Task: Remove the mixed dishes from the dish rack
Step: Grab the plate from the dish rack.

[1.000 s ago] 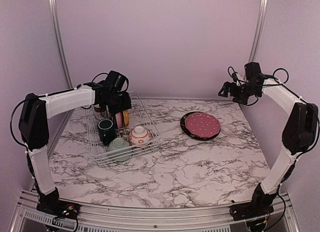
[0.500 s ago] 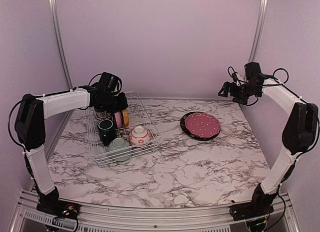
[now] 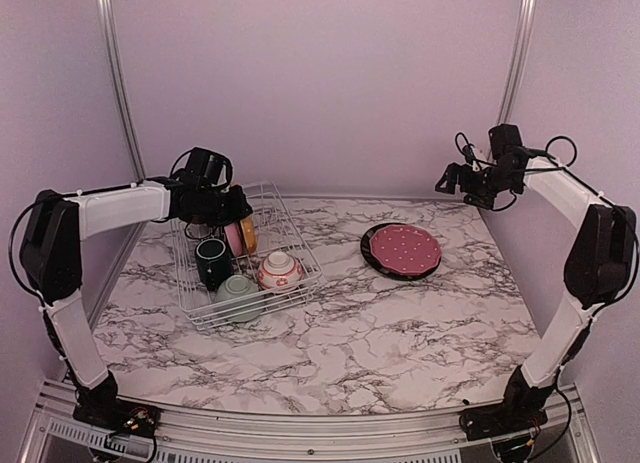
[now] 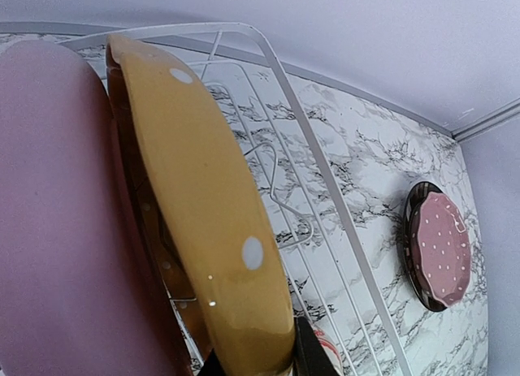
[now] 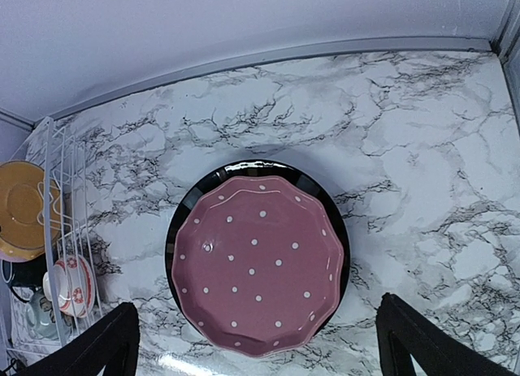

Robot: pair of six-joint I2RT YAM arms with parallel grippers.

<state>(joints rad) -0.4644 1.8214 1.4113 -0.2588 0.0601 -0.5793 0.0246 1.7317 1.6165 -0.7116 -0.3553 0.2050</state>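
Note:
The white wire dish rack [image 3: 300,268] stands at the table's left. In it a yellow plate [image 3: 249,233] and a pink plate [image 3: 235,236] stand on edge, with a dark green mug [image 3: 212,261], a pale green bowl [image 3: 238,291] and a pink-white floral bowl [image 3: 280,271]. My left gripper [image 3: 236,215] is down on the yellow plate [image 4: 203,213], one finger on each side of its rim, shut on it. The pink plate [image 4: 49,230] stands just beside it. My right gripper [image 3: 465,178] is open and empty, high above the dotted dark red plate [image 5: 256,262], which lies on the black plate [image 5: 183,222].
The two stacked plates [image 3: 403,250] lie on the marble table right of centre. The rack's far rim wire [image 4: 309,149] runs close past the yellow plate. Back and side walls stand close behind both arms. The white-and-brown cup is hidden behind my left arm.
My left wrist has turned a little, and the jaws have closed on the yellow plate's rim. The plate still stands in the rack. The right arm has not moved.

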